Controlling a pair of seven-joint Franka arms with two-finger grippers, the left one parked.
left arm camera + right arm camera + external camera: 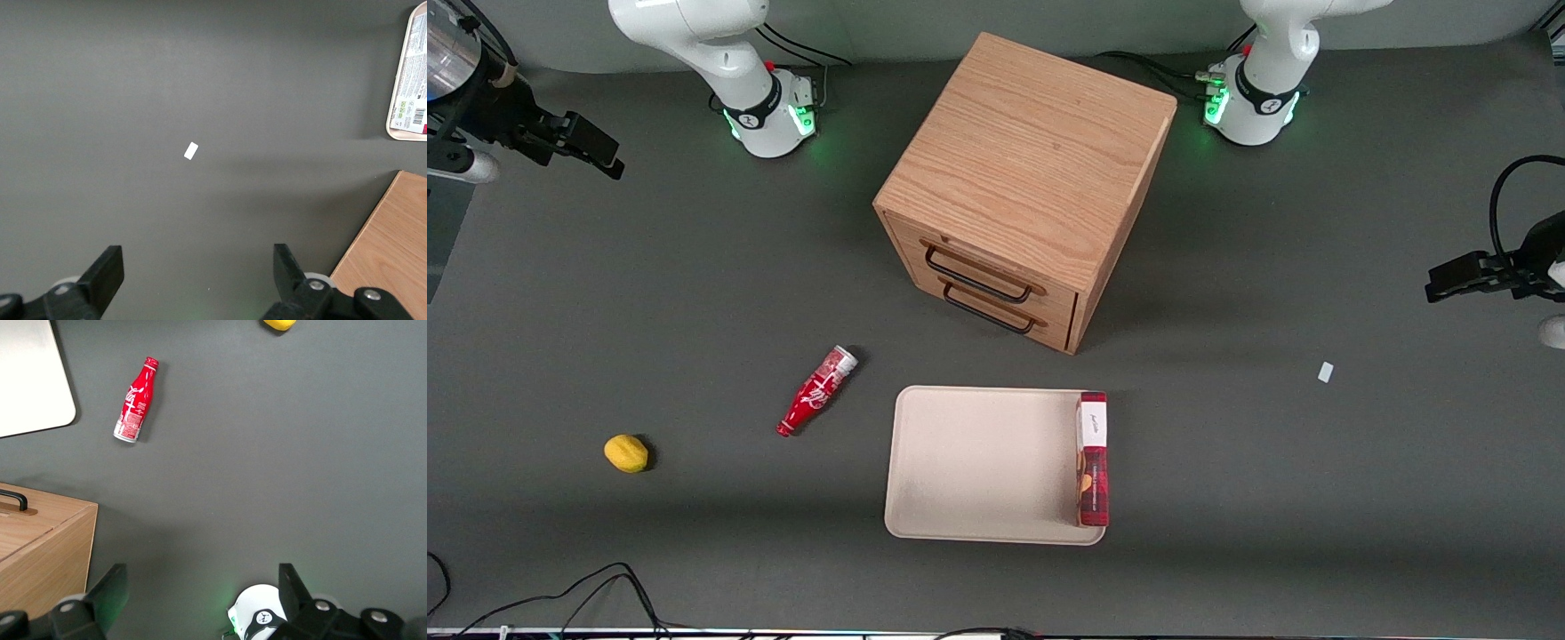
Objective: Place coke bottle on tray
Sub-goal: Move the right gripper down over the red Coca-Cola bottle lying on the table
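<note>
The coke bottle (816, 392) is small and red with white script. It lies on its side on the dark table, beside the tray and apart from it, with its neck toward the front camera. It also shows in the right wrist view (135, 400). The tray (978, 462) is large, beige and shallow, and lies in front of the drawer cabinet; one corner shows in the right wrist view (30, 380). My right gripper (609, 156) is open and empty. It hangs high over the working arm's end of the table, well away from the bottle (200, 590).
A wooden drawer cabinet (1032, 169) stands mid-table, farther from the front camera than the tray. A flat red-and-white box (1093, 458) lies on the tray's edge toward the parked arm. A yellow lemon (626, 453) lies toward the working arm's end. A small white scrap (1326, 372) lies toward the parked arm's end.
</note>
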